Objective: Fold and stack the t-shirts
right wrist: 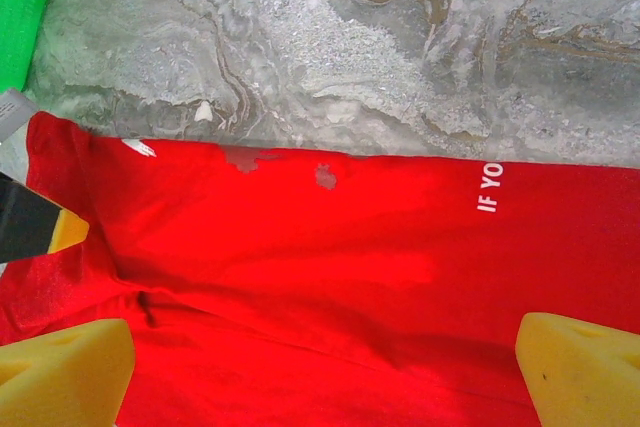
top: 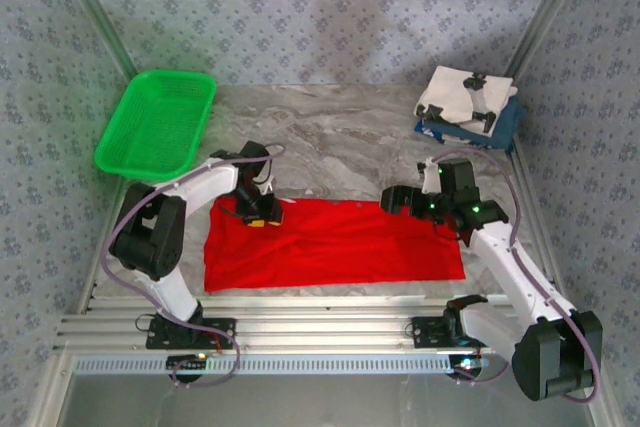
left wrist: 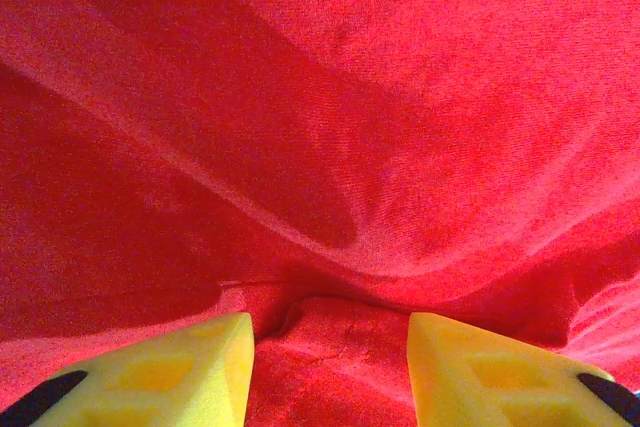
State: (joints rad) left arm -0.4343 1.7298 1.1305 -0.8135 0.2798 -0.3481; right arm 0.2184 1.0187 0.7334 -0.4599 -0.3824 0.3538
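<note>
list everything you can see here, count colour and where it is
t-shirt: 1, bright red with white lettering, spread flat at the table's near middle
folded shirts: at least 2, white on dark blue, stacked at the far right corner
basket: 1, green, far left corner
table: 1, grey marble pattern
walls: grey-blue, patterned, around the table
rails: silver, along the near edge
arms: 2, white and black, left arm and right arm
left gripper: yellow fingers either side of a bunched fold at the red shirt's left end, grip unclear
right gripper: yellow fingers wide open, over the red shirt's right end
</note>
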